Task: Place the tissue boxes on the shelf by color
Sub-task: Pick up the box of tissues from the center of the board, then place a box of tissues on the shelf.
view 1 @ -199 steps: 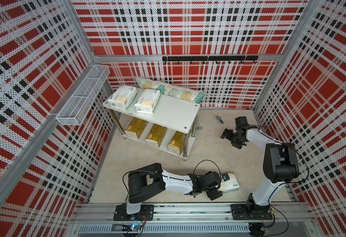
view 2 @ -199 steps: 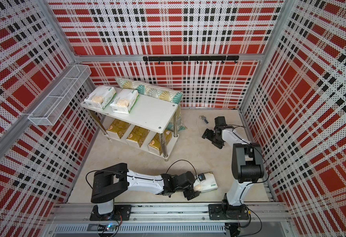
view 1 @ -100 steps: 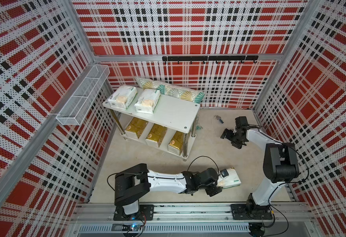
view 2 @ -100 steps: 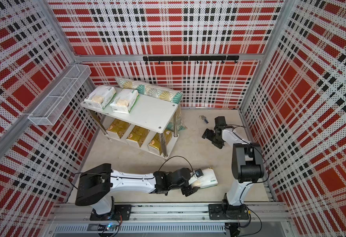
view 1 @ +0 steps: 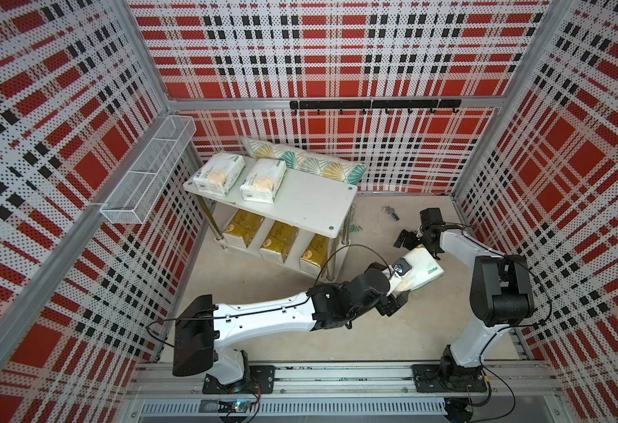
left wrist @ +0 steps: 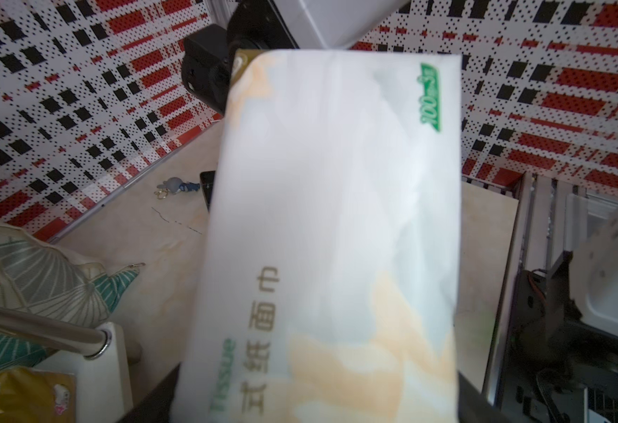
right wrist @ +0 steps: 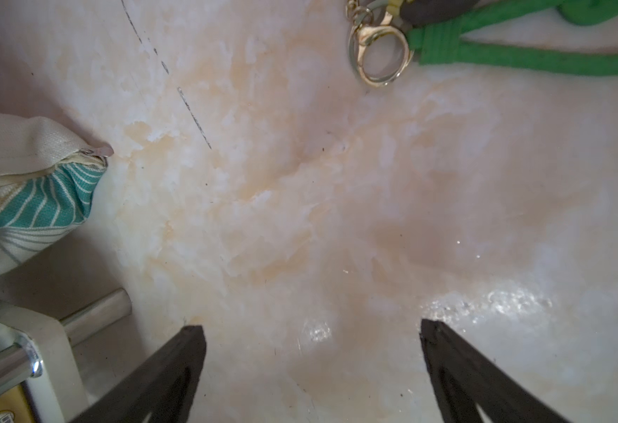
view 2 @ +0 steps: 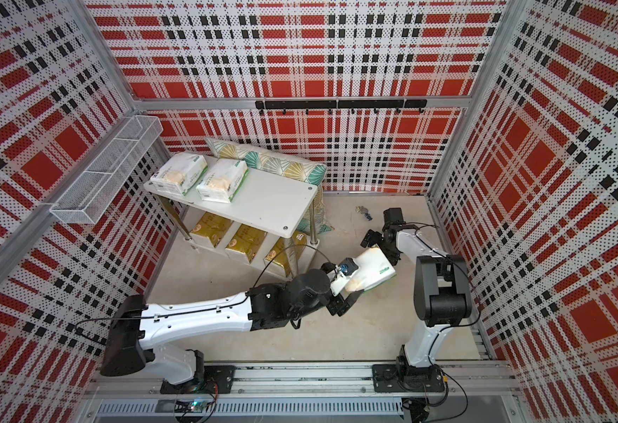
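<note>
The left gripper [view 1: 398, 285] pinches one end of the white tissue pack [view 1: 424, 264], tilted in the air right of the shelf [view 1: 311, 207], close by the right gripper [view 1: 409, 240], its fingers spread and empty, so the soft pack may sag and slip or clip that arm.

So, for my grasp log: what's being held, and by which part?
The left gripper grips the white tissue pack at its peach-patched end, opposite the green logo; right gripper is open, empty.
</note>
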Robot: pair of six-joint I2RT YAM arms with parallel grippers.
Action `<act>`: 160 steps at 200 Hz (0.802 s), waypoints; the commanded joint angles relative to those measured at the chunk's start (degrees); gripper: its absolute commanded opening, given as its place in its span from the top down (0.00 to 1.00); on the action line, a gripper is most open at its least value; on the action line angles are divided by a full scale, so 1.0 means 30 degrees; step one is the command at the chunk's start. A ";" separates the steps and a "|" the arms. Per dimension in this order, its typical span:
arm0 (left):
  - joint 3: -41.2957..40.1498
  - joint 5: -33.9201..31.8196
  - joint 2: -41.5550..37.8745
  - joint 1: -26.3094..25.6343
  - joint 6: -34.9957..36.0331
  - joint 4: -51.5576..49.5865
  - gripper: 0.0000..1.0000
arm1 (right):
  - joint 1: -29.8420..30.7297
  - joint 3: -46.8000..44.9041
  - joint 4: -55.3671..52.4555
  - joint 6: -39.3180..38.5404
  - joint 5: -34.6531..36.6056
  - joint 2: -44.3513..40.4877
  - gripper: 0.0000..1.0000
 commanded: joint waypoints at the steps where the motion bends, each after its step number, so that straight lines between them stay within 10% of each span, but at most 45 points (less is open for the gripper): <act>1: 0.1311 -0.1839 -0.0709 0.0092 -0.0135 -0.0866 0.22 | -0.0133 0.0065 0.0066 -0.0166 -0.0044 -0.0271 0.00; 160: 0.5653 -0.6489 -0.4222 0.3972 0.1739 -0.3454 0.21 | -0.0117 0.0112 0.0104 -0.0290 -0.0178 -0.0125 0.00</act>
